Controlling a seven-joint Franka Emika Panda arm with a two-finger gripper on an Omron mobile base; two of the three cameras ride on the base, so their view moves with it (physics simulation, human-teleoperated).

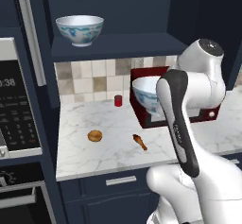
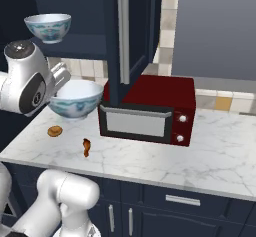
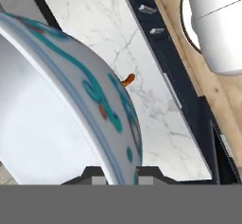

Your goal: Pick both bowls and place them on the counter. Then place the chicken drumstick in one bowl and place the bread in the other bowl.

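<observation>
Bowl held aloft, second bowl on shelf

Counter (image 1: 94, 119) of white marble carries a red microwave (image 2: 150, 112). One bowl (image 2: 75, 98) hangs above the counter, its rim pinched between the jaws of the gripper (image 3: 122, 178). Second bowl (image 1: 80, 30) sits on the dark shelf (image 1: 118, 46). Chicken drumstick (image 1: 140, 142) lies near the bread (image 1: 95, 135), apart. Red can (image 1: 118, 100) stands by the backsplash.
</observation>
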